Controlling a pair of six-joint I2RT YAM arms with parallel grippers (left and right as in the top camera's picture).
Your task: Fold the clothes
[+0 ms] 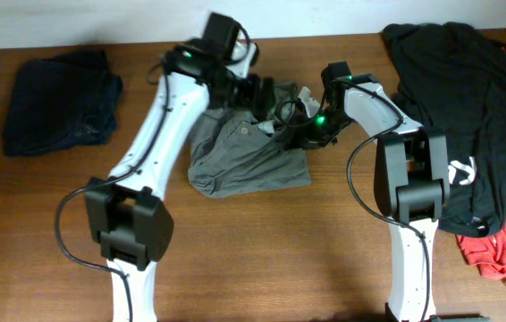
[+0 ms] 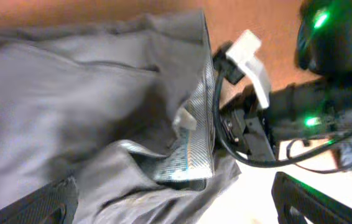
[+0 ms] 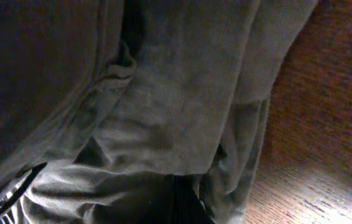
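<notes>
left fingers wide apart over the shorts, arm outstretched

Overhead evenly lit and sharp; wrist views blurred, right one dim.

Overhead: fixed, looks down at an angle over the table, shorts mid-frame. Left wrist: close, angled down on shorts, right arm at frame right. Right wrist: nearest, fabric fills frame. All three views share the shorts.
</notes>
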